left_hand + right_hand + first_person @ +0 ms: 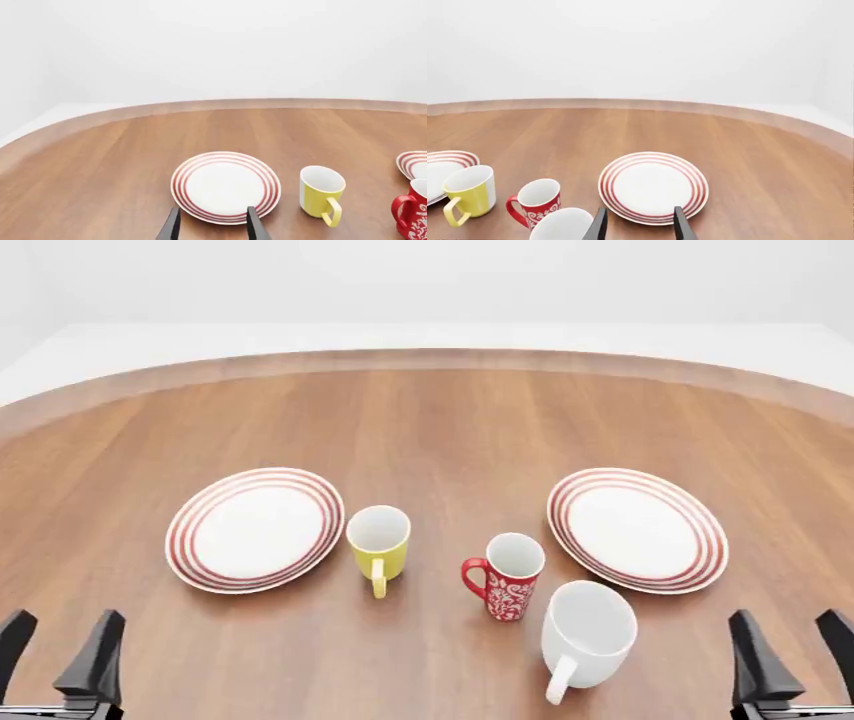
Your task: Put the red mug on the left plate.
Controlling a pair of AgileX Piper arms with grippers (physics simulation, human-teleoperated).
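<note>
The red mug [506,585] stands upright on the table [441,430], well apart from both grippers: about 2 o'clock from the left gripper [56,652] and 10 o'clock from the right gripper [793,652]. Both grippers are spread and hold nothing. The left plate [254,529] lies at the mug's 9 o'clock, past the yellow mug [378,544].

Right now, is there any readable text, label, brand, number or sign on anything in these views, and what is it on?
None. The red mug carries only a white floral swirl pattern, no letters.
The yellow mug, the white mug and both ringed plates, left and right, bear no writing.
The table and the grippers show no markings.
</note>
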